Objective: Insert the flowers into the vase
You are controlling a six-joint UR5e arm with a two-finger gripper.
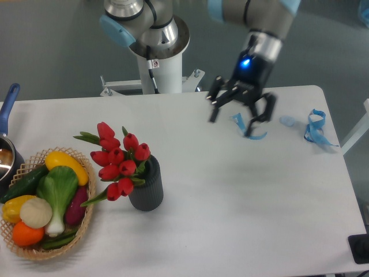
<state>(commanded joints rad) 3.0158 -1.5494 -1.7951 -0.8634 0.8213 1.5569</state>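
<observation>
Flowers (pixel 118 161) in the vase (pixel 146 192), pincer (pixel 241 120) up and away, empty.

We see the red tulip bunch sitting in the dark ribbed vase at left-centre of the white counter (pixel 242 202), heads leaning left toward the wicker basket (pixel 49 216) of vegetables. Our pincer hangs above the counter's far side, well apart from the vase, fingers spread wide, gripping nothing. Blue ribbon scraps (pixel 316 128) lie at the right; a pan handle (pixel 8 103) shows at the left edge.
</observation>
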